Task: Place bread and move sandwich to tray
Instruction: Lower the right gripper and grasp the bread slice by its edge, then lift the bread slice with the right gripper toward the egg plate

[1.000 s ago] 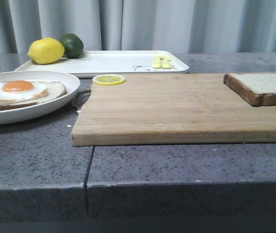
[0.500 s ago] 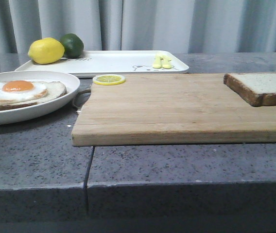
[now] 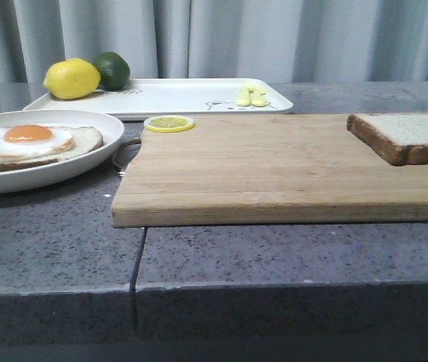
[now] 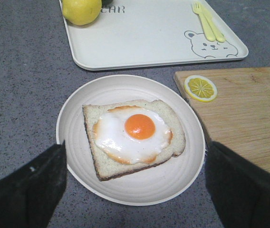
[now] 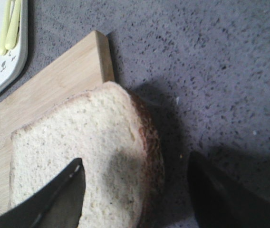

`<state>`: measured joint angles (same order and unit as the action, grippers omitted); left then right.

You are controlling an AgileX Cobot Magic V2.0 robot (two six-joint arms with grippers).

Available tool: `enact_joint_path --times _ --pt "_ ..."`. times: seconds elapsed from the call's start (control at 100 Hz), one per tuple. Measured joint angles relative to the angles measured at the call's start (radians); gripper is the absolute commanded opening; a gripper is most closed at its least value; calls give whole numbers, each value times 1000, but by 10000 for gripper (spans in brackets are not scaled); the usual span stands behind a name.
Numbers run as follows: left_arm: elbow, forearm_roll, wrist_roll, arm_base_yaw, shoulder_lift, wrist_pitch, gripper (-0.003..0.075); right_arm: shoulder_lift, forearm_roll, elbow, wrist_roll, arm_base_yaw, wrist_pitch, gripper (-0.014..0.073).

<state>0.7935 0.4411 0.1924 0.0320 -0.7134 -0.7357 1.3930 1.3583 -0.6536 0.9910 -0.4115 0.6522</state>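
The bread [image 3: 414, 138] sat at the far right end of the wooden board [image 3: 274, 170], overhanging its edge. Our right claw [image 5: 135, 194] hung spread apart over it, one finger above the crumb, the other out past the crust, gripping nothing. It looked light and squishy, so we figured pinch across the firmer crust edge, gently. The sandwich [image 4: 134, 135] was on its plate [image 4: 78, 123] at left, our left claw [image 4: 135, 190] wide apart above it, with the tray [image 3: 176, 96] just beyond.
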Motion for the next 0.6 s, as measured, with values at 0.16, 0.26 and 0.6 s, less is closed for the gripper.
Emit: enact_joint_path --times 0.16,0.26,0.6 --pt "0 0 0 0 0 0 557 24 13 0 7 0 22 477" --pt "0 0 0 0 0 0 557 35 20 0 7 0 40 477" --pt "0 0 0 0 0 0 557 77 57 -4 12 -4 82 370"
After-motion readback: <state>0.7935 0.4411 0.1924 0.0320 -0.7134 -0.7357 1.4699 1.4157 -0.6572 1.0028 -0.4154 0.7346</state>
